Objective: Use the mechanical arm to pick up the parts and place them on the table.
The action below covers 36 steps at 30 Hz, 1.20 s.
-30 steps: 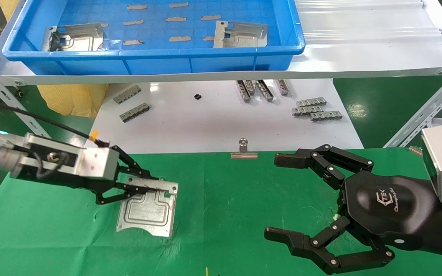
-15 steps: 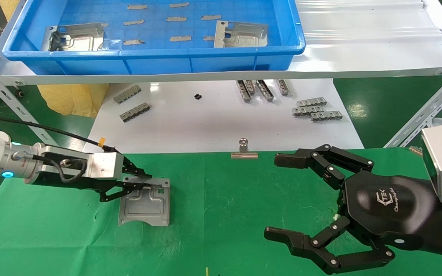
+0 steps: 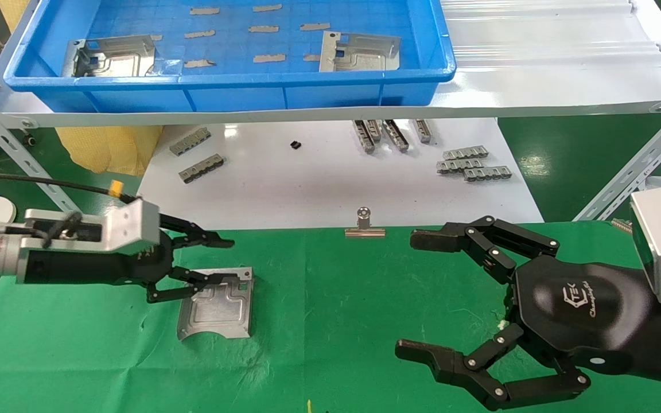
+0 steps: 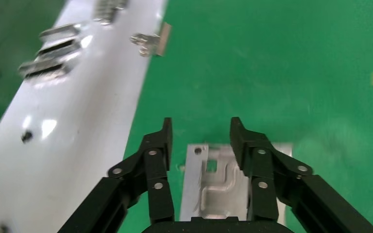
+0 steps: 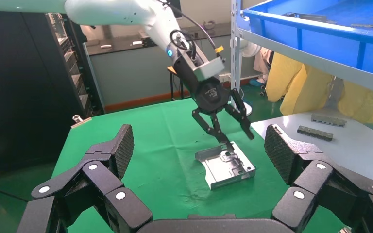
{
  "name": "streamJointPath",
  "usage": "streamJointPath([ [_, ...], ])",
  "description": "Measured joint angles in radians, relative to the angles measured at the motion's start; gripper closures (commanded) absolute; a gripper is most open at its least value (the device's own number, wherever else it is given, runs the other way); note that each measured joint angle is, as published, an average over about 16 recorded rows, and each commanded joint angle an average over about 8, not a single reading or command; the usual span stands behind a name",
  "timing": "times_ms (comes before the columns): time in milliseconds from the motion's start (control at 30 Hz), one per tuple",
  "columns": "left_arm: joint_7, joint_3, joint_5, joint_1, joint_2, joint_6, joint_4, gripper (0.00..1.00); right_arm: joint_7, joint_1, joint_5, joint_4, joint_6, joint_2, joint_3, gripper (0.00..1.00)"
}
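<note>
A shiny silver part (image 3: 216, 304) lies flat on the green table (image 3: 330, 298); it also shows in the left wrist view (image 4: 221, 187) and the right wrist view (image 5: 227, 166). My left gripper (image 3: 224, 261) is open just above the part's far edge, one finger over it, the other raised; it holds nothing. It shows in the left wrist view (image 4: 200, 132) and the right wrist view (image 5: 238, 138). Two more parts (image 3: 113, 55) (image 3: 359, 51) lie in the blue tray. My right gripper (image 3: 419, 292) hangs open and empty over the table's right side.
The blue tray (image 3: 227, 86) stands on a white shelf at the back. Below it a white board (image 3: 319, 178) carries several grey ridged strips (image 3: 471, 162). A silver binder clip (image 3: 364, 225) sits on the table's far edge. A slanted metal shelf strut (image 3: 634, 166) stands at right.
My left gripper has opened and let go of the part. The part now lies flat on the cloth. The right arm has not moved.
</note>
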Motion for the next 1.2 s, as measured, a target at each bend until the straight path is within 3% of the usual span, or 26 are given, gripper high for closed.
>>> streamJointPath([
  [500,-0.060,-0.040,-0.055,0.041,-0.027,0.012,-0.023,0.00,0.000,0.000,0.000,0.000,0.000,0.000,0.000,0.00],
  [1200,-0.327,-0.182,-0.220,0.261,-0.156,-0.016,-0.444,0.00,0.000,0.000,0.000,0.000,0.000,0.000,0.000,0.00],
])
